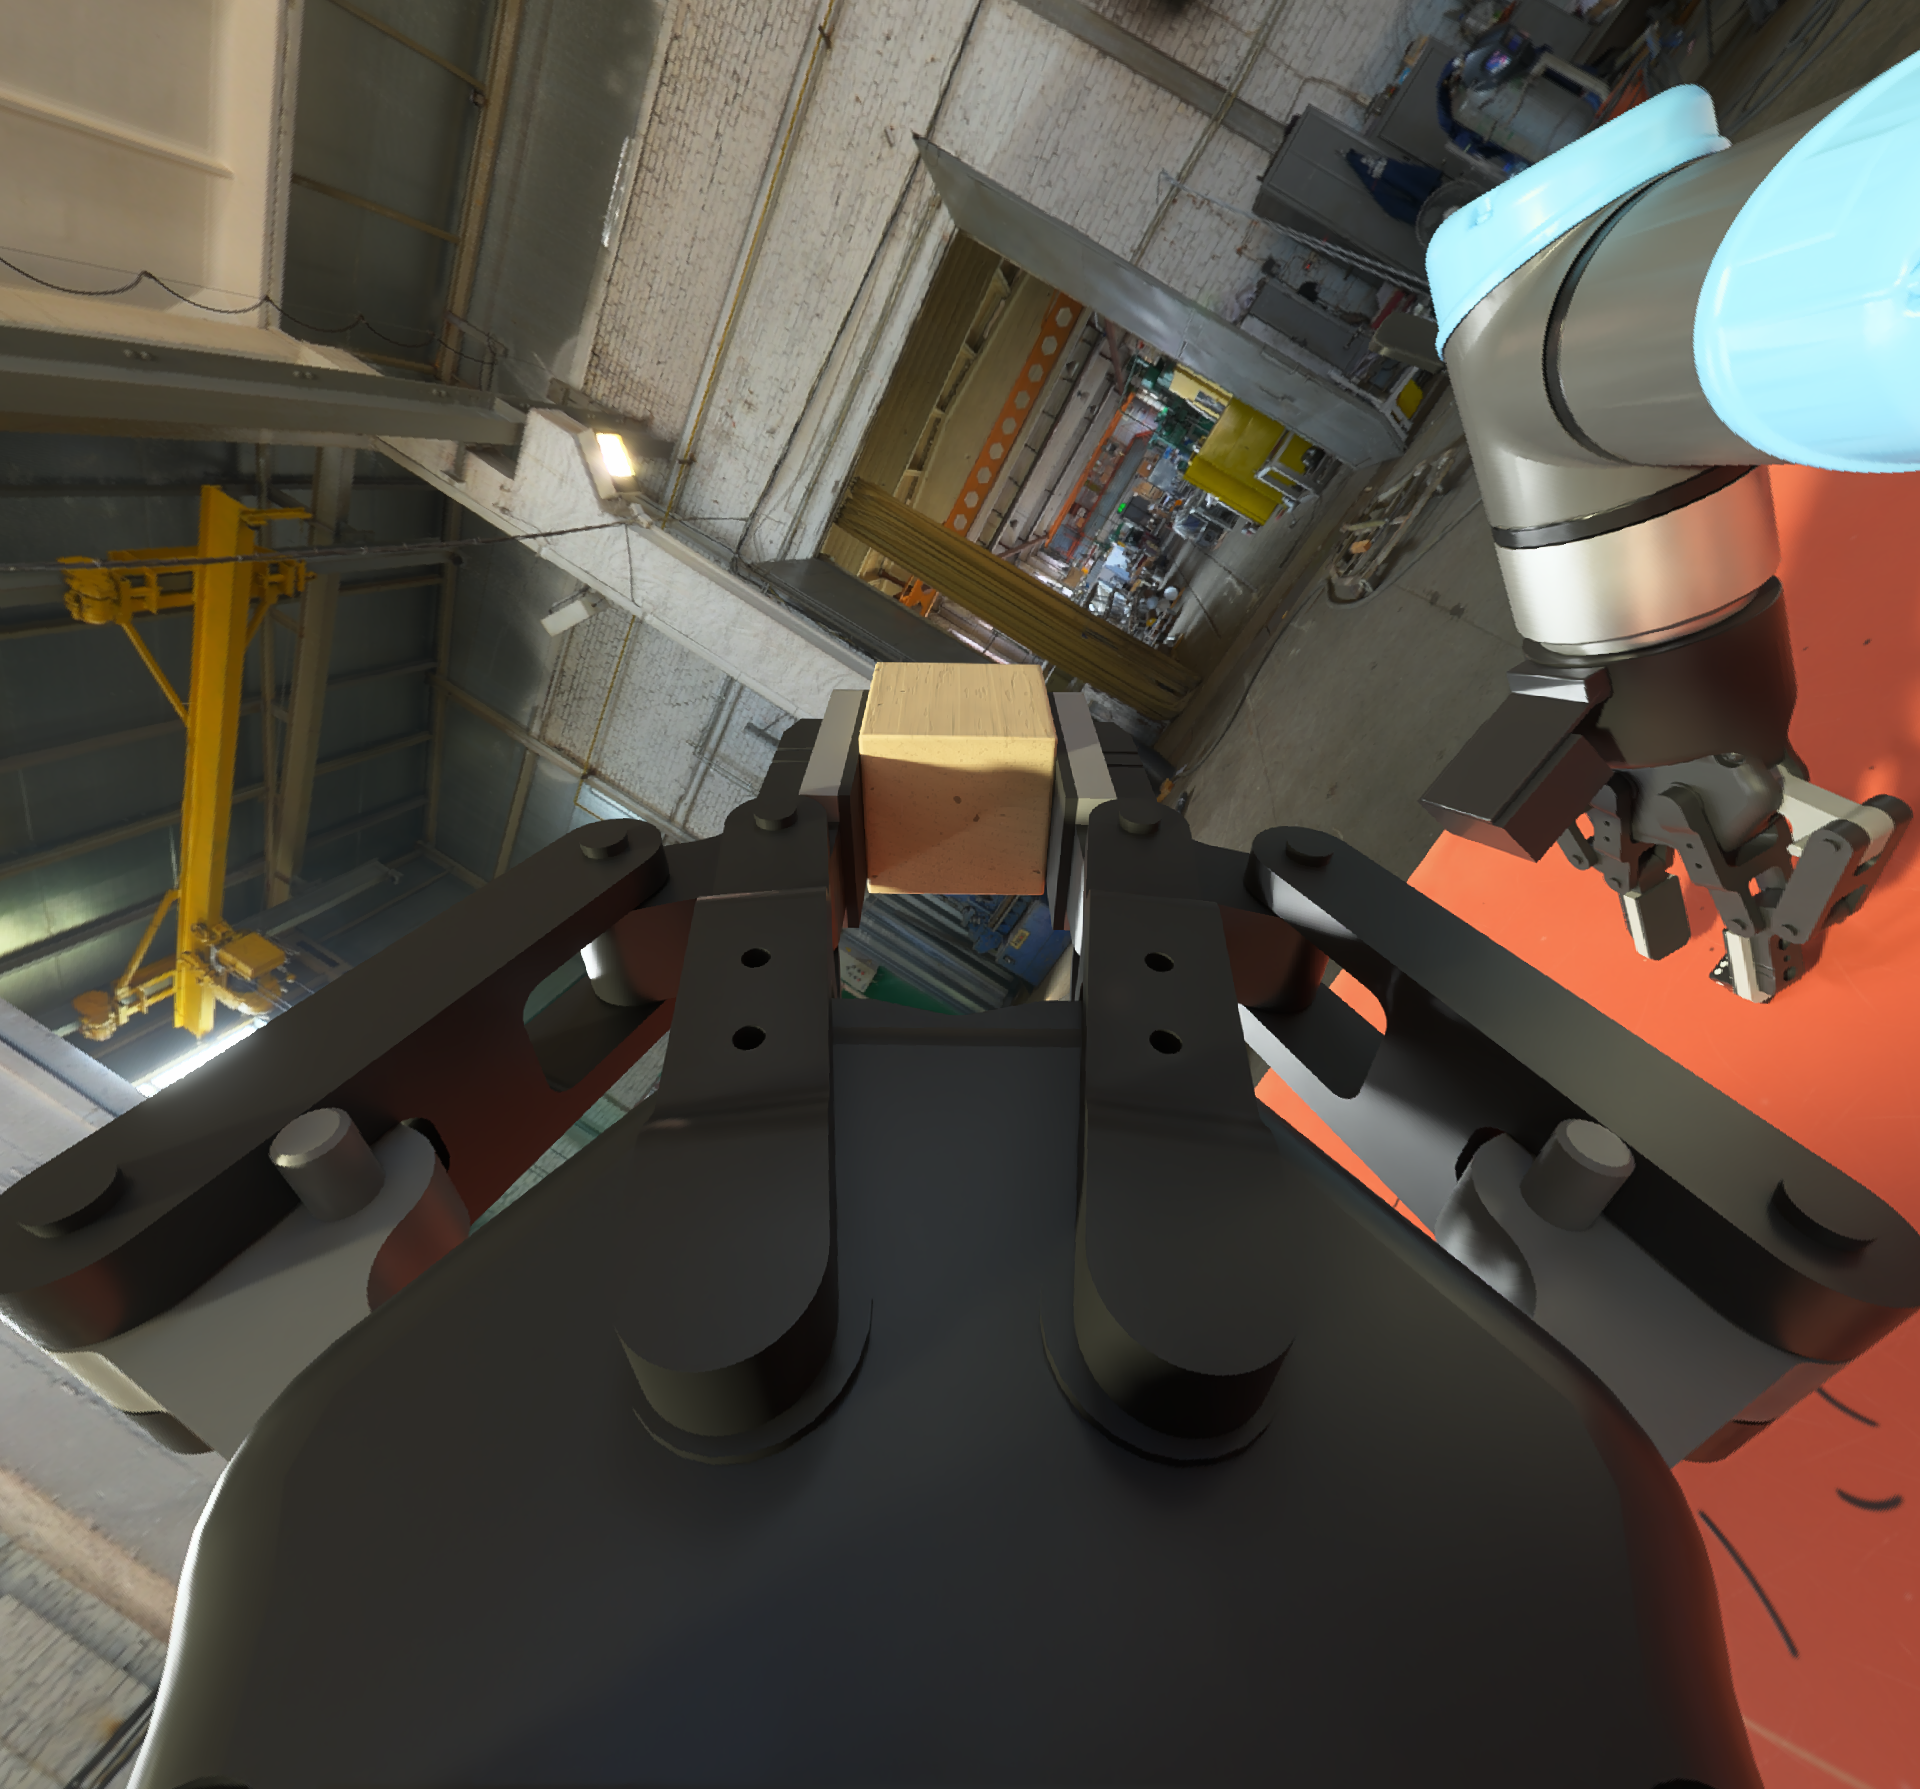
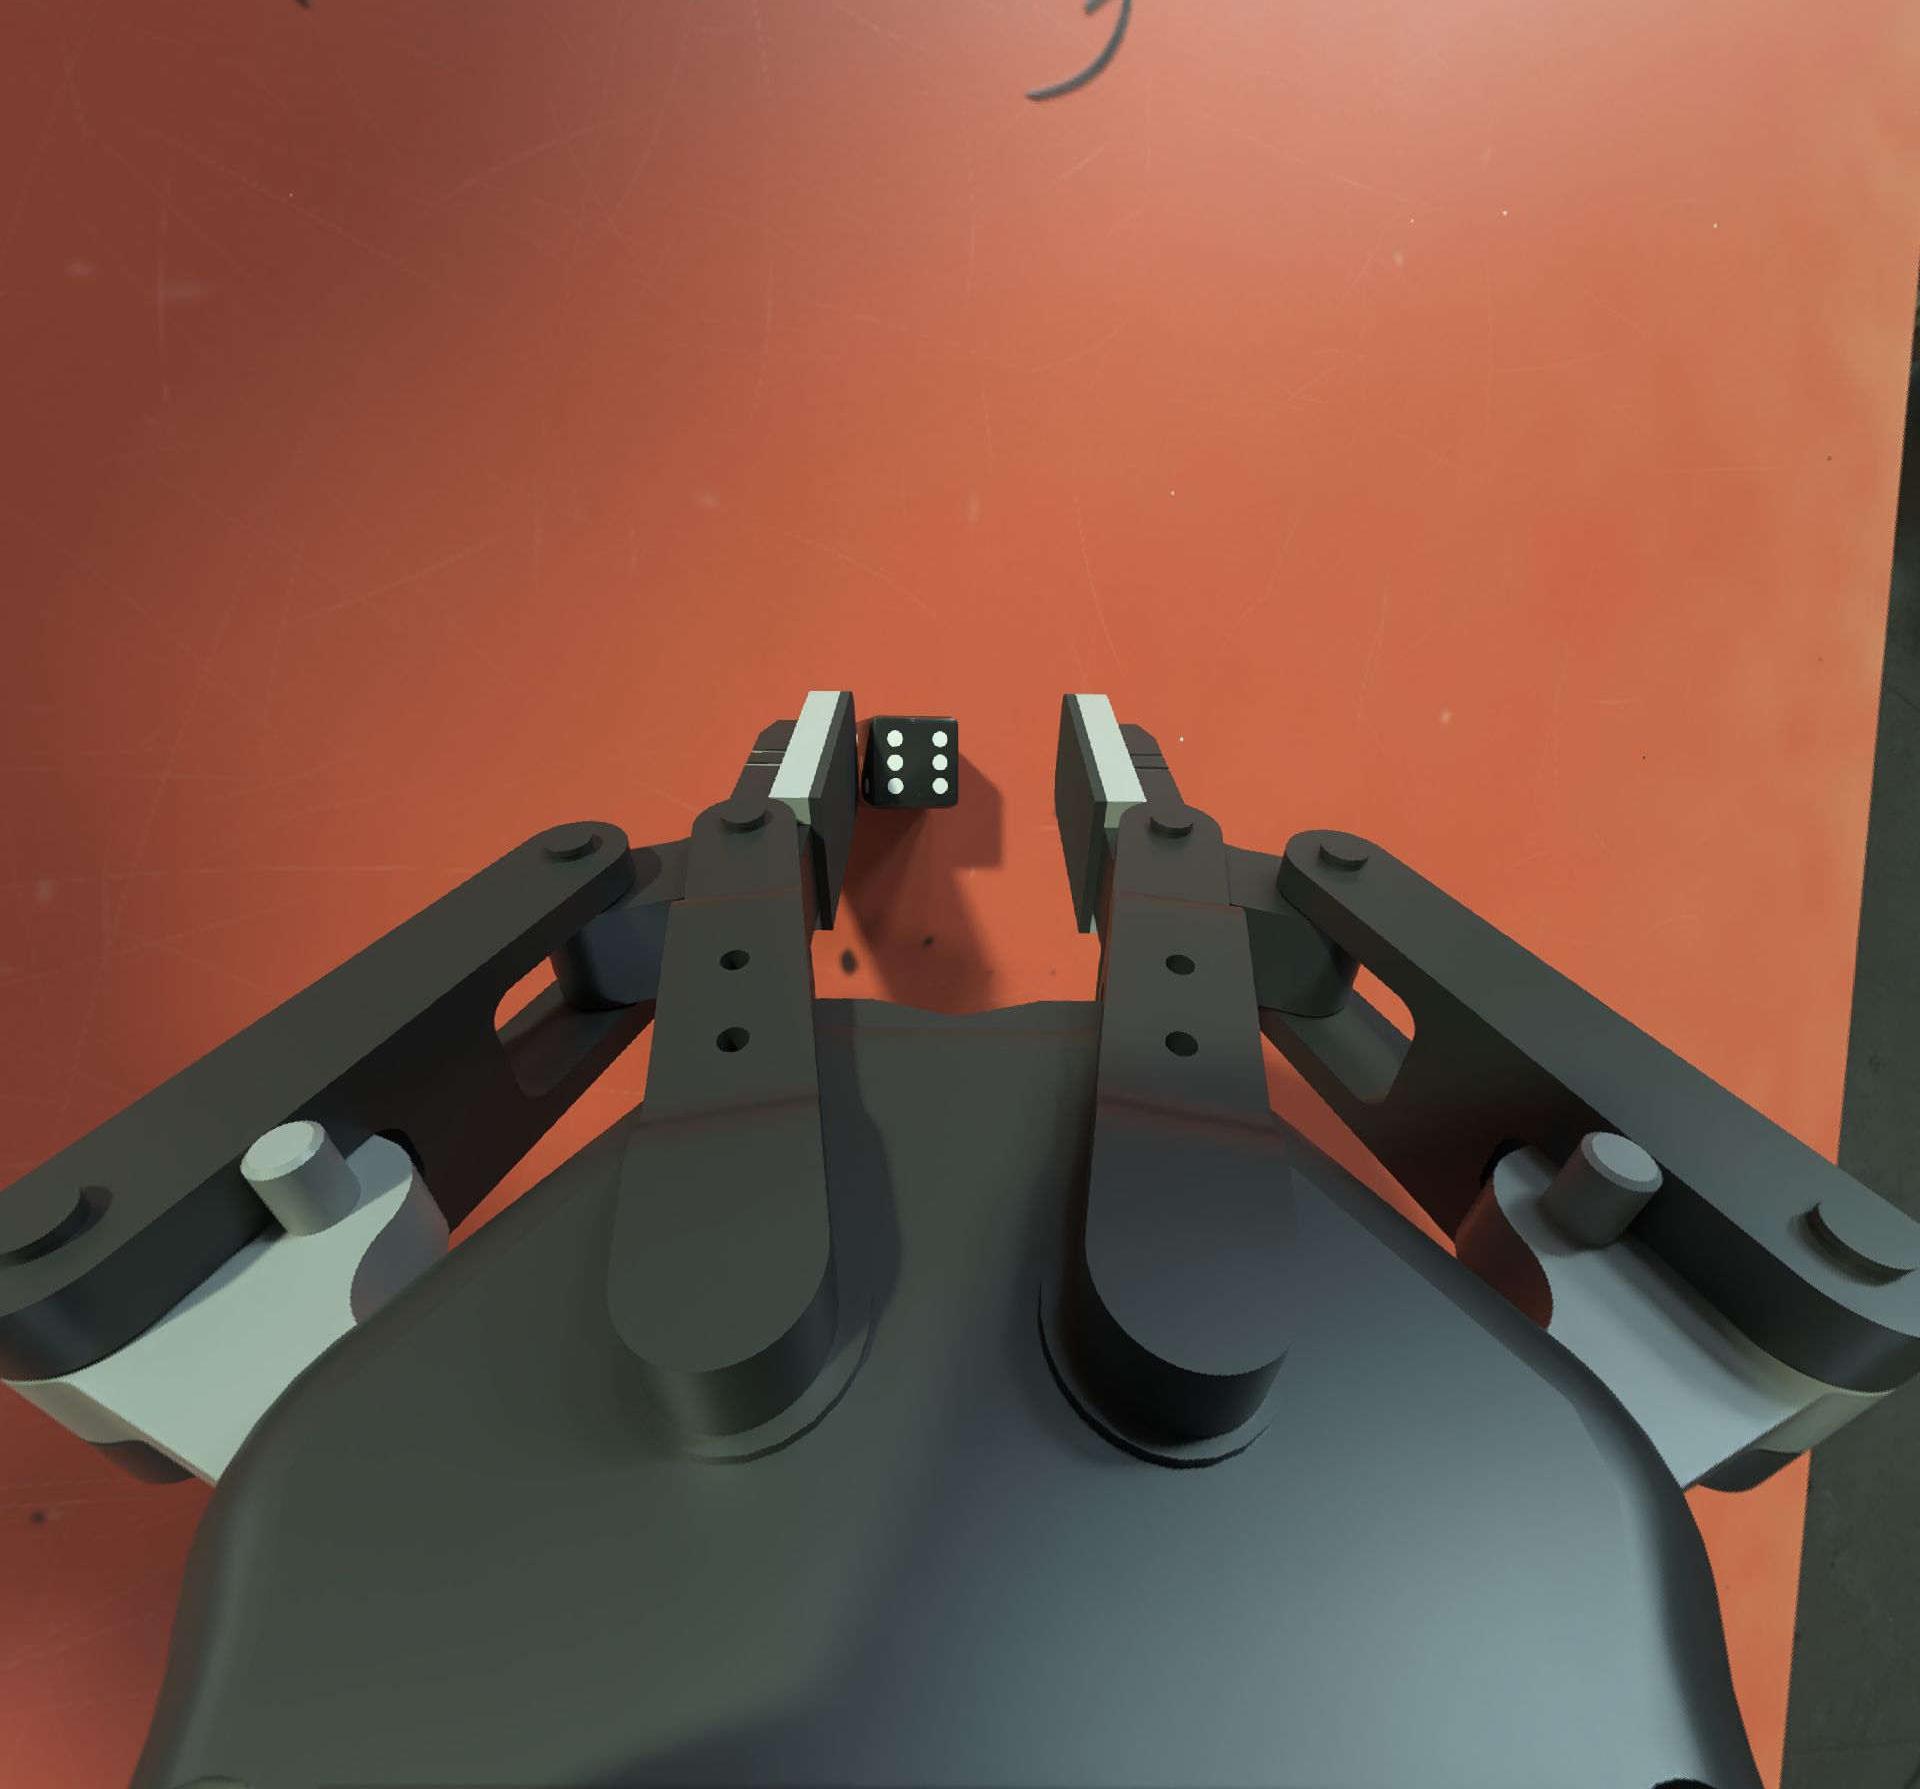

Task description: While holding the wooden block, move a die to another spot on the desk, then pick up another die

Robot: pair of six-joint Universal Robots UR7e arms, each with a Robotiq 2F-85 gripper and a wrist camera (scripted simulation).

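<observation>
My left gripper [image 1: 956, 783] is shut on a light wooden block [image 1: 954, 778] and holds it in the air, pointing away from the desk toward the hall. My right gripper [image 2: 956, 773] is open and points down at the orange desk [image 2: 1039, 389]. A black die with white pips [image 2: 912, 763] lies on the desk between its fingers, close beside the left finger, with a gap to the right finger. In the left wrist view the right gripper [image 1: 1714, 939] shows at the far right, low over the desk [image 1: 1558, 1064], with something small and dark between its fingertips.
The desk's right edge [image 2: 1870, 804] runs down the right side of the right wrist view, with dark floor beyond it. Dark scribble marks [image 2: 1101, 25] are on the desk surface farther out. The right arm [image 1: 1621, 451] stands at the upper right of the left wrist view.
</observation>
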